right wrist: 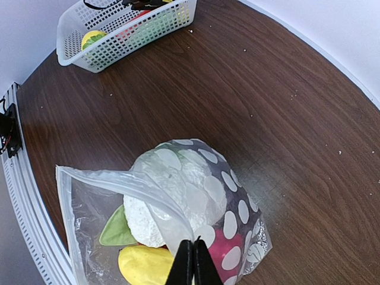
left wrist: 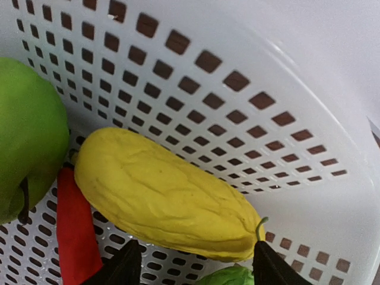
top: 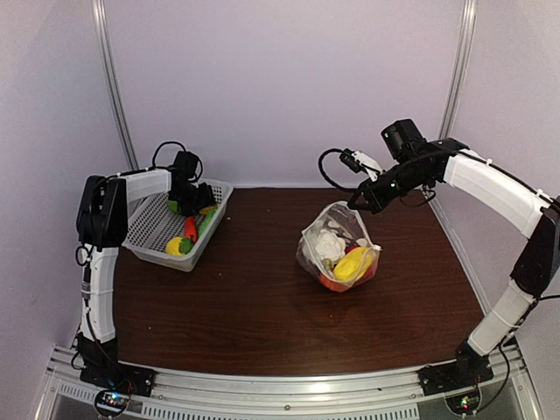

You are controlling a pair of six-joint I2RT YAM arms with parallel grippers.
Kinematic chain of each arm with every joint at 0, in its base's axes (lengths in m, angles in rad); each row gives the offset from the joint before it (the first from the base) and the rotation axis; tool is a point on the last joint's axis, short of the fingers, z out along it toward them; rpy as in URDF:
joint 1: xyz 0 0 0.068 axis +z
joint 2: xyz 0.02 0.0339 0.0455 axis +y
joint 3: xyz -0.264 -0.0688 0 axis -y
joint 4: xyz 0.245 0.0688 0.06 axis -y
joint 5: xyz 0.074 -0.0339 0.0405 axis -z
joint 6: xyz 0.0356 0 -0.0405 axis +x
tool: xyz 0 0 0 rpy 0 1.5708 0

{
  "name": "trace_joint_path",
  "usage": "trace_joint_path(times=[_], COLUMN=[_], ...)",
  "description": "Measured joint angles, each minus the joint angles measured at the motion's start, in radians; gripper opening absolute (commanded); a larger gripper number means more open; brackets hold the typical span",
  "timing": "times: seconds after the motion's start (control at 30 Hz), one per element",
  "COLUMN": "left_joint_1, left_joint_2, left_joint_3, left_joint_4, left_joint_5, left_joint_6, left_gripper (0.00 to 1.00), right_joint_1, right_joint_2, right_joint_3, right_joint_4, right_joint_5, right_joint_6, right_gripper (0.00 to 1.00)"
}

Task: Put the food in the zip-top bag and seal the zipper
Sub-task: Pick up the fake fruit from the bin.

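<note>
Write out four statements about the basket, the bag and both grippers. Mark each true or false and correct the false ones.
1. The left gripper is open over a yellow toy in the basket. True.
2. The right gripper is wide open above bare table. False: it is shut, pinching the bag at its mouth edge.
3. The bag is empty. False: it holds a yellow piece and other food.
4. A red toy lies beside the yellow toy in the basket. True.
</note>
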Motion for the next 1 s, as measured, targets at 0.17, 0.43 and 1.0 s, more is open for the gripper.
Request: trace_joint_path(times=[0.17, 0.43, 1.0], left_joint_1=[0.005, 0.029, -0.031], left_joint_2=[0.006, 0.024, -0.348], left_joint_3=[-0.043, -0.108, -0.395], left_joint_4=[0.06, 0.243, 0.383], left_joint_5=[-0.004, 0.034, -0.01], left_joint_6=[-0.097, -0.264, -0.15], left_gripper=[0.71, 0.51, 0.35], right_joint_1=[0.0, 0.0, 0.0], right_joint_2=[0.0, 0.0, 0.0], right_joint_3=[0.0, 0.0, -0.015], right_joint_4=[0.0, 0.0, 0.002], right_joint_5=[-0.01, -0.027, -0.033], right_joint_6=[0.0, 0.0, 0.0], right_gripper=[0.0, 0.0, 0.0])
